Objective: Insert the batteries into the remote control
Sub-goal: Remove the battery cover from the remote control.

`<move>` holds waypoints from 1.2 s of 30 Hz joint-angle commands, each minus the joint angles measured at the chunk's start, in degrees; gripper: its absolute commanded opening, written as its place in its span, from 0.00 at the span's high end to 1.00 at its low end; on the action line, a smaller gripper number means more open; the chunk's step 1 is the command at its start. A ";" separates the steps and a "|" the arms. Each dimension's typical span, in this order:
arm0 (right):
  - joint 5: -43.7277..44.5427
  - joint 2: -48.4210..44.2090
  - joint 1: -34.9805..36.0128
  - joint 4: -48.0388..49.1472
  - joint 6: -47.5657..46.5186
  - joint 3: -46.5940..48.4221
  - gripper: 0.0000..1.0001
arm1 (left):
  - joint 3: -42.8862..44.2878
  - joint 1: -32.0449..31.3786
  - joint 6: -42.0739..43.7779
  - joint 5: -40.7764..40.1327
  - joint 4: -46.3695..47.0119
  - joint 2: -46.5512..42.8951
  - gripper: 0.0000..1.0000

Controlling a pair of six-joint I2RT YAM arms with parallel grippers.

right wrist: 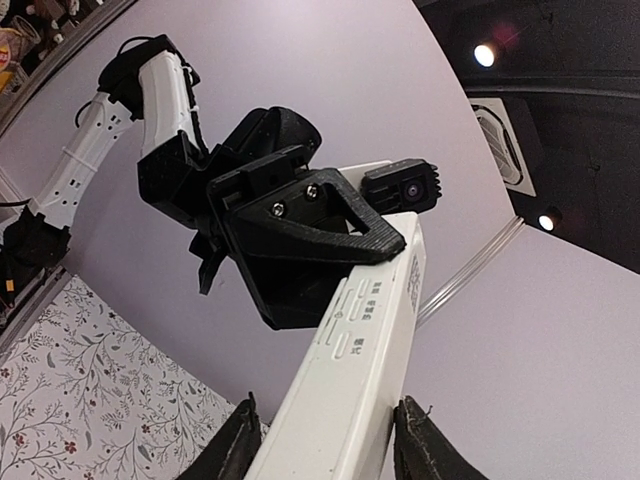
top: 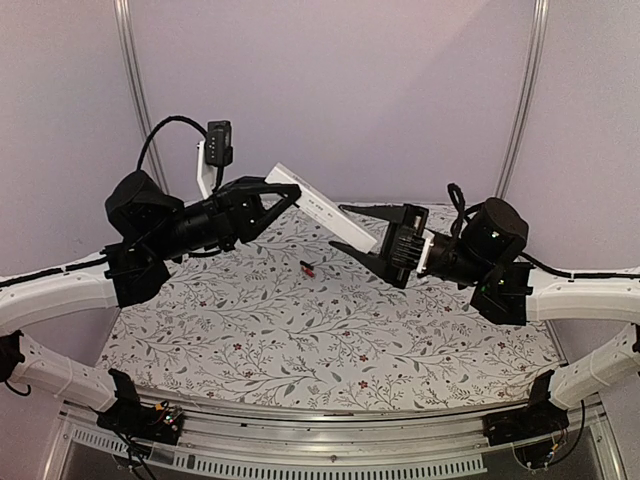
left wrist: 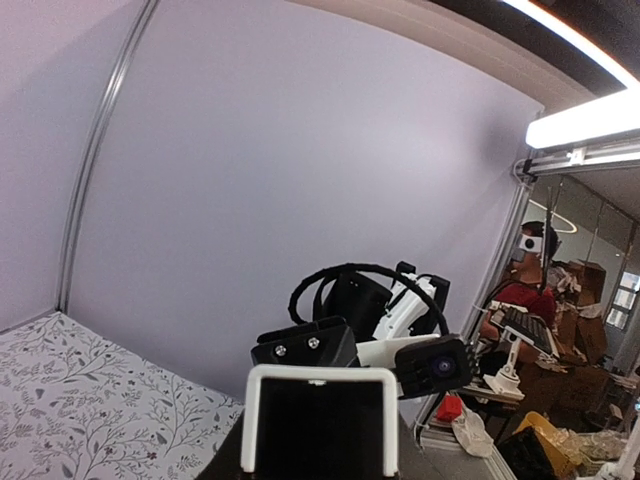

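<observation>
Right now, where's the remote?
Top view: the remote is in the air above the table's far centre, its left end gripped by the left tool, its right end straddled by the right tool; a battery lies below it.

Both arms lifted, pointing inward; left gripper (top: 292, 195) clamps the remote (top: 320, 207), right gripper (top: 338, 227) straddles its free end.

cloth (top: 330, 330): floral, spread on the bench (top: 330, 418), below the left gripper (top: 290, 197)
wall (top: 350, 90): lilac, behind the gripper
person (left wrist: 522, 295): red top, far beyond it
</observation>
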 commanded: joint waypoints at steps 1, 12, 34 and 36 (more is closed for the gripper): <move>0.56 0.88 0.33 1.06 1.40 -0.26 0.59 | -0.27 1.25 -0.82 -2.96 2.05 -0.26 1.00; 3.17 -0.73 0.31 0.18 2.26 -3.91 0.84 | -1.72 4.65 -1.55 -5.89 2.48 -3.26 1.00; 12.48 -7.85 0.33 -10.01 0.11 -7.14 0.52 | -2.69 6.49 0.77 -5.95 0.45 -6.30 1.00; 14.74 -9.70 0.33 -12.01 -0.64 -7.43 0.51 | -2.69 6.54 1.25 -5.91 0.08 -6.40 1.00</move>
